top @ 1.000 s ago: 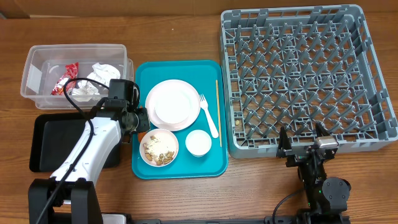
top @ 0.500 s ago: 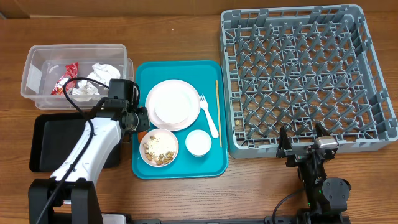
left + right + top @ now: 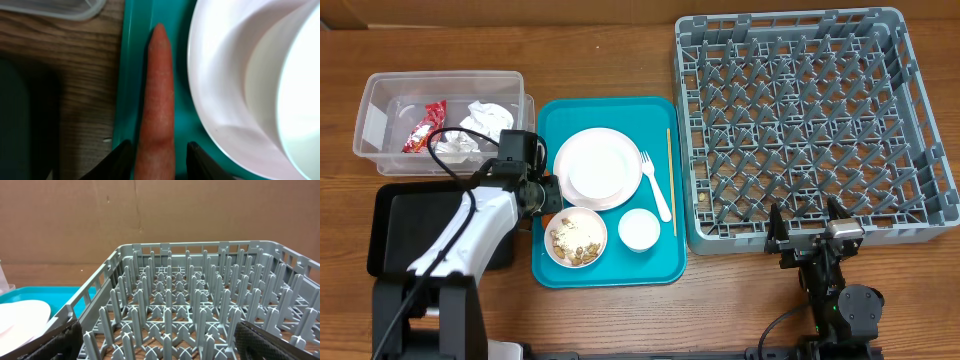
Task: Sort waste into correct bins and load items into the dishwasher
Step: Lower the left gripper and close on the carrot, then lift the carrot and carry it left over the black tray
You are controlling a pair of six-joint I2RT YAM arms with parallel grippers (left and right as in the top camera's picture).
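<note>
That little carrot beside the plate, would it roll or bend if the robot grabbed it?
Probably stiff: the carrot lies straight along the edge of the teal tray. Round and tapered, it may roll in a curve if nudged, and could squirt out of a pinch near its thin tip.

We see a left arm (image 3: 460,235) with a smooth white shell and black joints, a black cable (image 3: 429,143) looping over it; our right arm (image 3: 835,285) is all black (one small silver block (image 3: 842,229) on top).
</note>
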